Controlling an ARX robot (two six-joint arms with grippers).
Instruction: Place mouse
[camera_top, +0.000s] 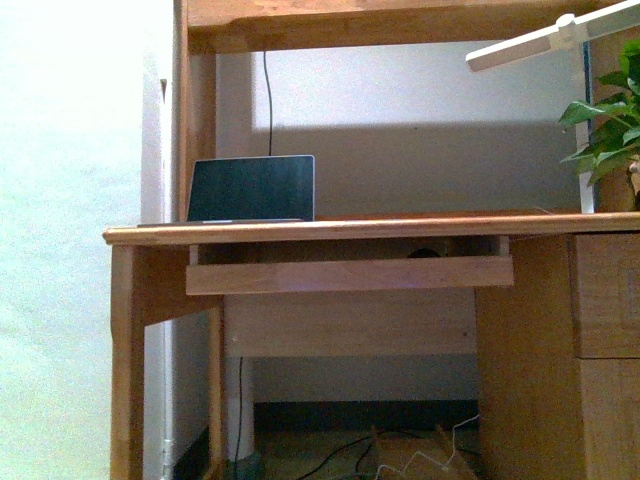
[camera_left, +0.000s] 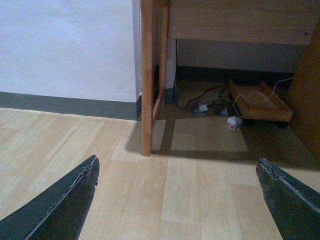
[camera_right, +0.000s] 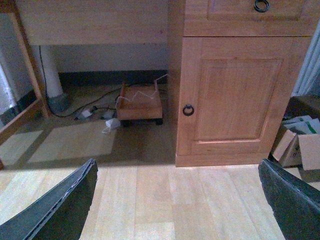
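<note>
The wooden surface (camera_top: 400, 227) fills the front view, with a cabinet (camera_right: 235, 100) closing off its right side. A laptop (camera_top: 251, 188) stands open at the surface's left end. Under the surface hangs a pull-out tray (camera_top: 350, 274), and a white lamp (camera_top: 530, 42) and a leafy plant (camera_top: 605, 130) sit above the right end. Neither arm shows in the front view. Both wrist cameras look down at the plank floor (camera_left: 150, 200). The left hand (camera_left: 176, 160) and the right hand (camera_right: 176, 162) are each spread wide with nothing between the fingers. The mouse (camera_top: 425, 252) is most likely the small dark dome showing in the narrow slot between the surface and the tray's front lip, toward the tray's right end. It is too small to be sure. The step in hand appears to be the first reach, with nothing done yet. The right hand looks the nearer one to use. It should rise from the floor to slot height and go in level, since the slot leaves little room above the dome. It should close across the mouse's sides, then draw straight out before lifting. The bare stretch of surface right of the laptop seems the natural spot to set it down.
</note>
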